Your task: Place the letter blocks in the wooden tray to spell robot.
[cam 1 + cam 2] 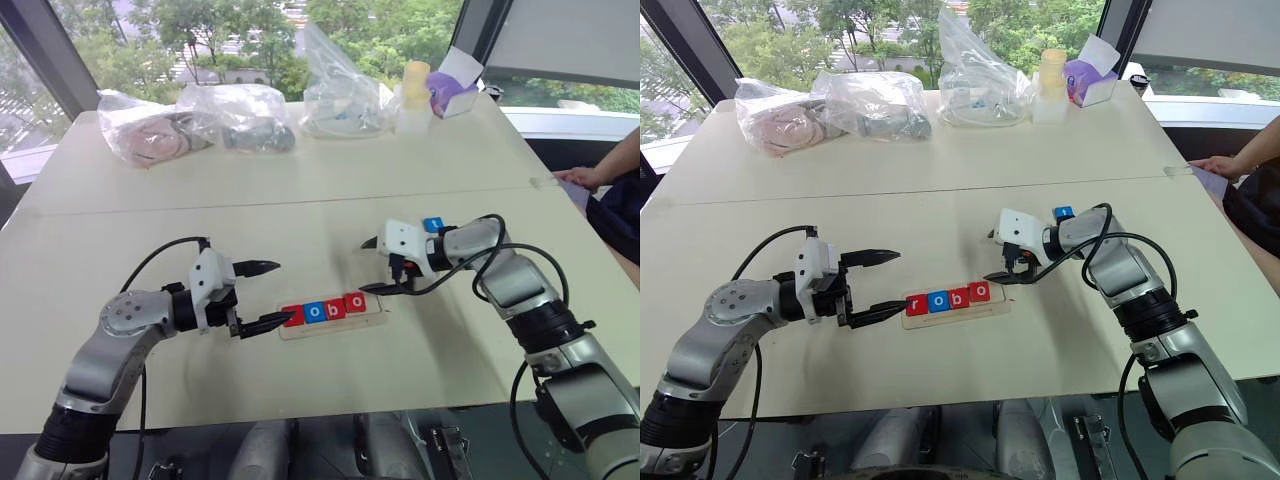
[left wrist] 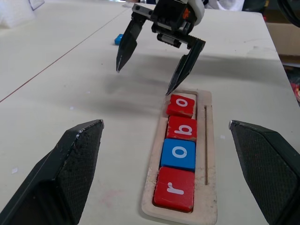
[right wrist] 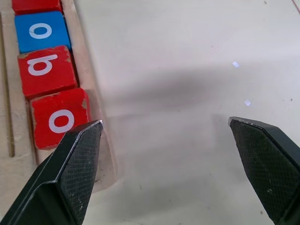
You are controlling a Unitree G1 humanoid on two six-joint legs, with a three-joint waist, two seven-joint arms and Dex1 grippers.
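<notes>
Nearest us, the left gripper (image 1: pixel 258 296) w/ two black tapered fingers stands released, holding nothing, one fingertip (image 1: pixel 272 321) right at the left end of the long narrow pale-wood tray (image 1: pixel 375 316). We see the tray lying flat on the matte beige table (image 1: pixel 300 390), its long axis running left-right w/ the right end angled slightly away from us. It has rounded corners and a thin groove (image 2: pixel 205 140) along one side.

Four flat square tiles sit in it, touching in a row: red r tile (image 2: pixel 174 188), blue o tile (image 2: pixel 178 153), red b tile (image 2: pixel 182 127), red o tile (image 2: pixel 181 105). In the head views they read r-o-b-o from left to right. The last red o sits a bit skewed. The tiles look like painted wood w/ chipped edges and white lowercase letters.

Just past the tray's right end we see the right gripper (image 1: pixel 372 266), fingers spread and empty, pointing down-left, lower fingertip (image 1: pixel 368 290) near the red o but apart from it.

Behind the right wrist lies a small blue tile (image 1: pixel 433 224) on the table, letter t.

Far edge: clear crinkled plastic bags (image 1: pixel 240 118), a pale yellow bottle (image 1: pixel 414 90), a purple box (image 1: pixel 455 97). A person's hand (image 1: pixel 578 178) rests at the far right.
</notes>
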